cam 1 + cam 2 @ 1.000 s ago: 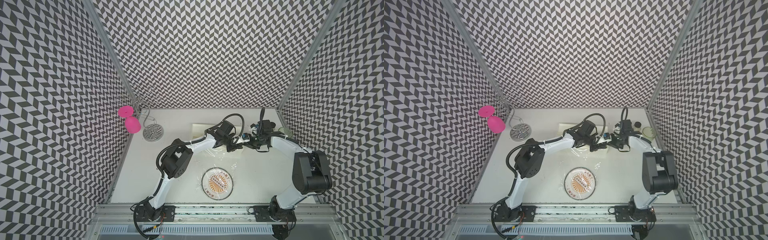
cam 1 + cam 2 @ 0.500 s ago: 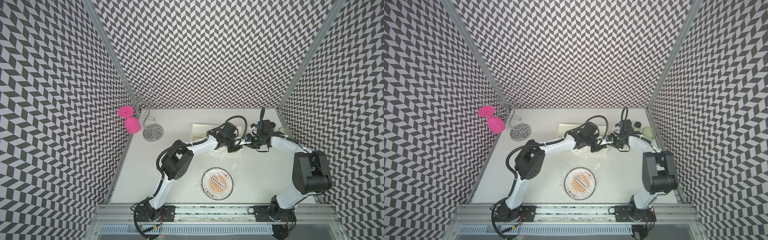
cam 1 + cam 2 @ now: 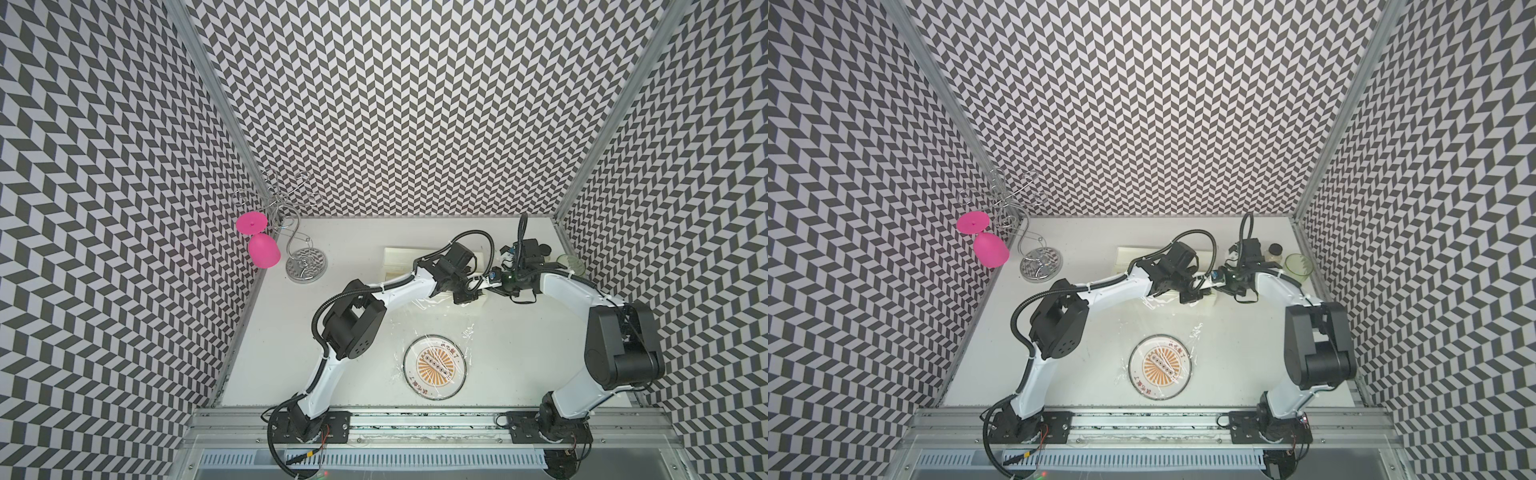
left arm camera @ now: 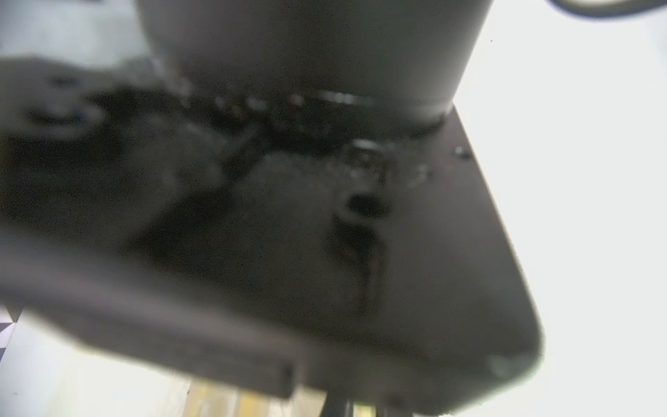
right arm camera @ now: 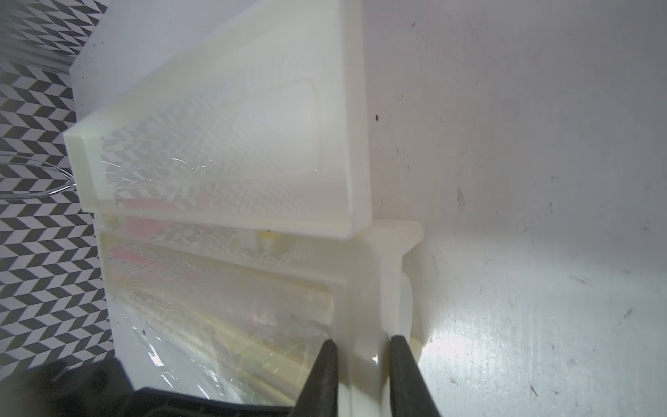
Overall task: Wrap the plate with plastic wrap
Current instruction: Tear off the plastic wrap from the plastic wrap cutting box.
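The plate point(image 3: 435, 367) lies flat on the white table point(image 3: 286, 345) near the front rail. It sits between the two arm bases and well apart from both grippers. The plastic wrap point(image 3: 466, 332) lies wrinkled over and around it, and glints of it reach back toward the cream dispenser box point(image 5: 223, 144) behind. The right gripper point(image 5: 362, 339) is clamped on that box's end wall, one dark finger on each side. The left gripper point(image 3: 466, 297) hangs low at the box's front edge, just beside the right gripper. Whether it pinches anything cannot be told, as a dark blur fills its wrist view.
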Action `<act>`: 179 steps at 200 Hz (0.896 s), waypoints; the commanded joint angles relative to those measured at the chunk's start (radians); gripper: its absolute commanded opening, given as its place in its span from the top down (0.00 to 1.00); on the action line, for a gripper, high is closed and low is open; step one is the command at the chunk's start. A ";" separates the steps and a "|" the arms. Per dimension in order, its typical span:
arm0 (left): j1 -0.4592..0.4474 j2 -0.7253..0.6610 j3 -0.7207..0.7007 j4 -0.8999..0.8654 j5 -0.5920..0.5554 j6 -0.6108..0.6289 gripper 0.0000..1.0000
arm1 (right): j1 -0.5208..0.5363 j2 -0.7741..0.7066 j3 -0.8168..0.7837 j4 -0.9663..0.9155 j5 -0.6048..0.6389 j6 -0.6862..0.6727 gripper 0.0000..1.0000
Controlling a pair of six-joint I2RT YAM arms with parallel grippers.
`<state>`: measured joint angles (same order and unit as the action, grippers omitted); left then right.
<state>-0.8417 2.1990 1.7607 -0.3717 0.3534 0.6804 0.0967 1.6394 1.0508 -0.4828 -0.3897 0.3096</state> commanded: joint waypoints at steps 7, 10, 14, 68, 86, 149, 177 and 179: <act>0.053 -0.027 -0.015 -0.125 -0.031 0.004 1.00 | -0.007 0.052 -0.040 -0.062 0.226 -0.021 0.86; 0.056 -0.030 -0.019 -0.126 -0.032 0.004 1.00 | -0.007 0.052 -0.040 -0.062 0.228 -0.020 0.86; 0.059 -0.034 -0.026 -0.123 -0.033 0.004 1.00 | -0.007 0.053 -0.039 -0.063 0.231 -0.021 0.86; 0.083 -0.078 -0.082 -0.083 -0.014 -0.012 1.00 | 0.007 0.044 -0.009 -0.064 0.180 -0.033 0.82; 0.065 -0.078 -0.098 -0.057 0.003 -0.031 1.00 | 0.008 0.010 0.021 -0.060 0.042 -0.035 0.72; 0.051 -0.056 -0.087 -0.061 -0.011 -0.025 1.00 | 0.021 -0.001 0.061 -0.125 0.047 -0.047 0.65; 0.050 -0.054 -0.085 -0.073 -0.017 -0.014 1.00 | 0.028 0.036 0.049 -0.108 0.107 -0.041 0.67; 0.050 -0.054 -0.086 -0.073 -0.017 -0.013 1.00 | 0.029 0.038 0.048 -0.109 0.113 -0.041 0.67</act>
<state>-0.7849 2.1349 1.6806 -0.3943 0.3656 0.6537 0.1162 1.6455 1.1057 -0.5941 -0.3485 0.2787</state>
